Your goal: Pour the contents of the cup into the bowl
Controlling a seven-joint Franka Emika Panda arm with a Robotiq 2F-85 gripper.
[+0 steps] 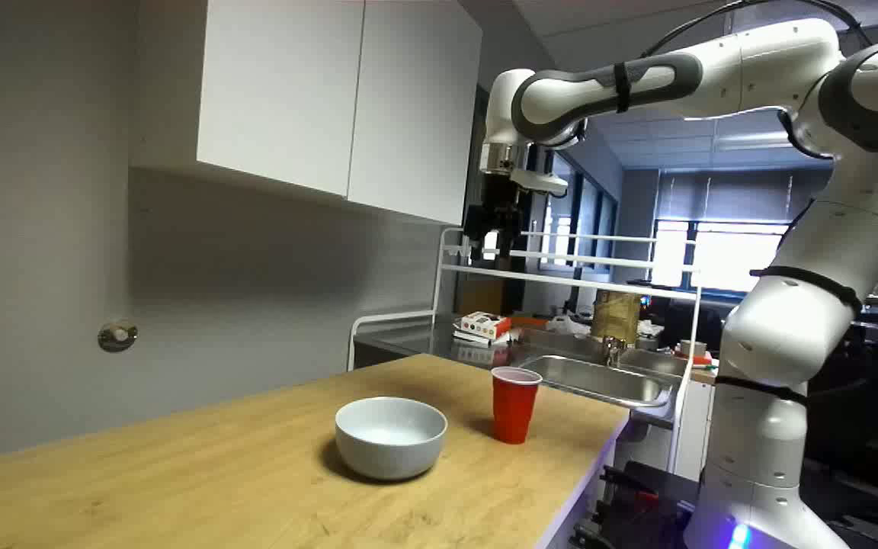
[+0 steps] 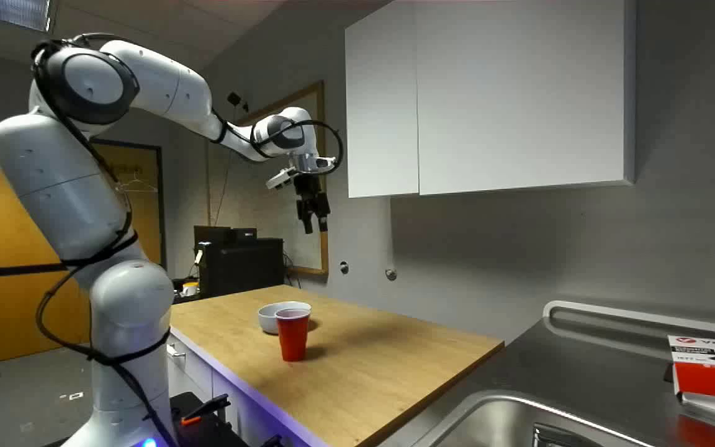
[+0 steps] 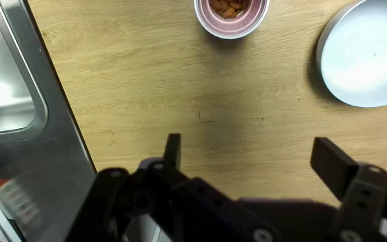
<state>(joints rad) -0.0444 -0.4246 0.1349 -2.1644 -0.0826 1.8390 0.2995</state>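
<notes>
The red cup point(image 1: 515, 406) is stood upright on the counter point(image 1: 149, 488), near the bowl point(image 1: 391, 461) but not touching it, presumably so that the brown nuts point(image 3: 228, 12) seen inside are kept from spilling and need be carried only a short way. The fingers point(image 3: 172, 150) are held well above the bowl's level, spread wide with nothing gripped between them, probably so that the cup can be straddled once reached; the bowl is set mouth upward, apparently to receive the pour.
</notes>
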